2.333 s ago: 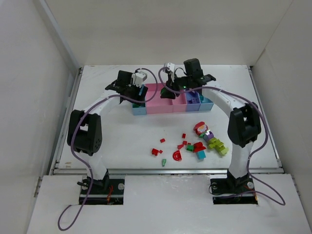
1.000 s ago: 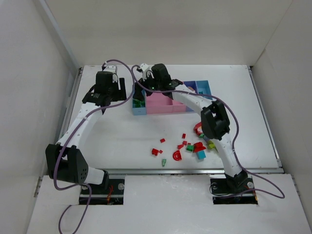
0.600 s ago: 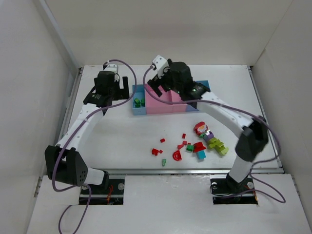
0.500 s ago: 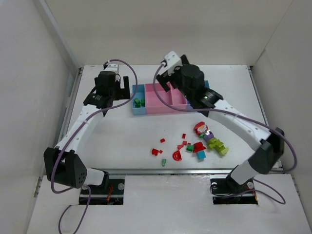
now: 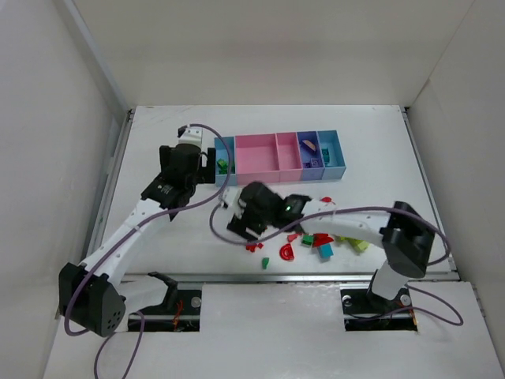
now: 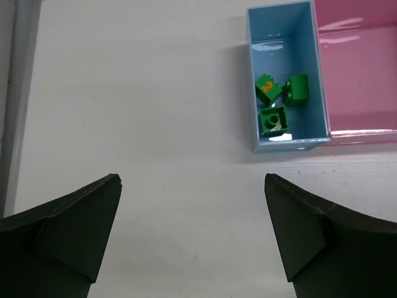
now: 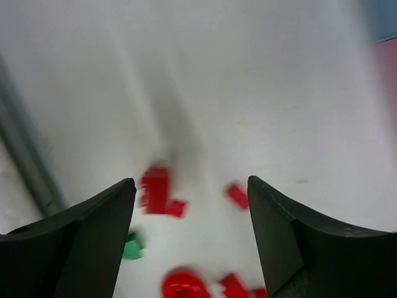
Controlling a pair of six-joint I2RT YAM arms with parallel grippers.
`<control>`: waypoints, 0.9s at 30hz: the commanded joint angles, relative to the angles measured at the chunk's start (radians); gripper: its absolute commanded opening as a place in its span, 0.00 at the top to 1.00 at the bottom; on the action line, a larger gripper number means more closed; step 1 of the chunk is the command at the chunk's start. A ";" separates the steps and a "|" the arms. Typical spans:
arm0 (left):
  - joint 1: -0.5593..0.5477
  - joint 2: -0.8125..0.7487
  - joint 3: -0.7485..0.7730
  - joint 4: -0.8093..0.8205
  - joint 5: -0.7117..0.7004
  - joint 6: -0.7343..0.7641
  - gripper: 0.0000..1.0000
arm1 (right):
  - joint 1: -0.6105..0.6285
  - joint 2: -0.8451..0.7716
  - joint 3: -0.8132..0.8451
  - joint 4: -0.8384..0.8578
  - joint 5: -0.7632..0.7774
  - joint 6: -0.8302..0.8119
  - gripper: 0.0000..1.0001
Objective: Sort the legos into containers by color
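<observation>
while both pairs of black jaws stand wide apart and grasp nothing, the left gripper (image 6: 192, 186) hangs above the bare white table (image 6: 155, 93), with the row of five joined shallow plastic containers (image 5: 256, 154) ahead of it and to its right. the nearest of them, a light blue rectangular bin (image 6: 279, 37), lies just beyond the finger on the right of the left wrist view. it holds three small green plastic bricks (image 6: 273, 119), one bearing an orange mark. the wide pink bin (image 6: 356, 74) adjoins it farther right.

the right gripper (image 7: 190, 183) is low over the table, the containers well beyond it, its fingers likewise spread. its wrist view is smeared by motion. a small red brick (image 7: 156, 191) lies just ahead of the finger on the left of that view, and a smaller red piece (image 7: 237, 194) just ahead of the finger on the right. a red rounded piece (image 7: 183, 285) shows at the bottom edge, and a green piece (image 7: 131, 245) lies beside the left-hand finger.

from above, the loose legos (image 5: 288, 252), in red, green, teal and lime-yellow, lie scattered on the table under and beside the right arm, all apart from the containers. small pieces sit in the purple-blue bin (image 5: 310, 154), too small to tell their kind.
</observation>
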 commanded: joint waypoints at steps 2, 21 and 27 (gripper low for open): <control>-0.056 -0.078 -0.043 0.091 -0.136 0.041 0.00 | 0.088 0.026 -0.065 0.005 -0.120 0.115 0.23; -0.201 -0.184 -0.150 0.091 -0.208 0.019 0.00 | 0.108 0.195 -0.093 0.043 -0.018 0.241 0.46; -0.211 -0.184 -0.160 0.091 -0.219 0.029 0.00 | 0.108 0.186 -0.089 0.022 0.014 0.262 0.83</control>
